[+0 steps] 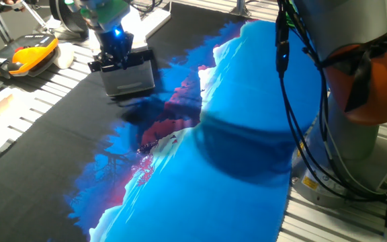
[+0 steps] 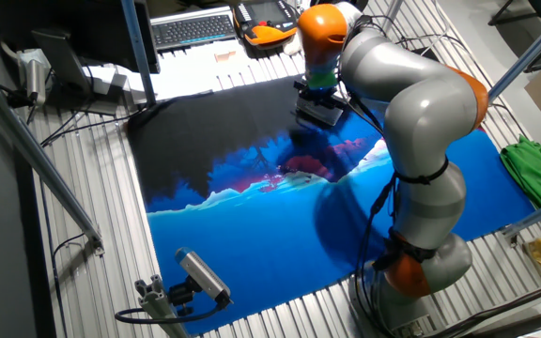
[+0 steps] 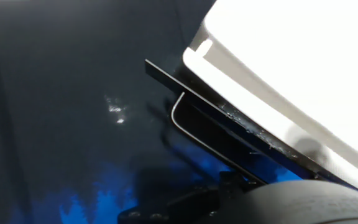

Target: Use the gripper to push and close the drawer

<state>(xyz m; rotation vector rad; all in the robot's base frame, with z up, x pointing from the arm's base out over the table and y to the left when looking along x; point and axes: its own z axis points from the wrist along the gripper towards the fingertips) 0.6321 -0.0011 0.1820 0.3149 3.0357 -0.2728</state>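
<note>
progress: the drawer (image 1: 130, 81) looks nearly or fully pushed in; in the hand view its dark front (image 3: 229, 127) sits close under the white unit (image 3: 291, 81), with a narrow gap possibly left.
end effector: the end effector (image 1: 116, 57) hangs right at the drawer's front, apparently touching; cannot tell how its fingers stand.
drawer place: on the black part of the cloth (image 1: 234, 154), at the desk's far end.
nearby: orange-and-black case (image 1: 20, 55) beside the drawer, off the cloth; keyboard (image 2: 193, 28) beyond.
obstacles: none seen against the drawer.

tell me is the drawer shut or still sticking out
Nearly shut, it seems: in the hand view the drawer front sits close against the white unit, a thin gap showing. The gripper is at it.
</note>
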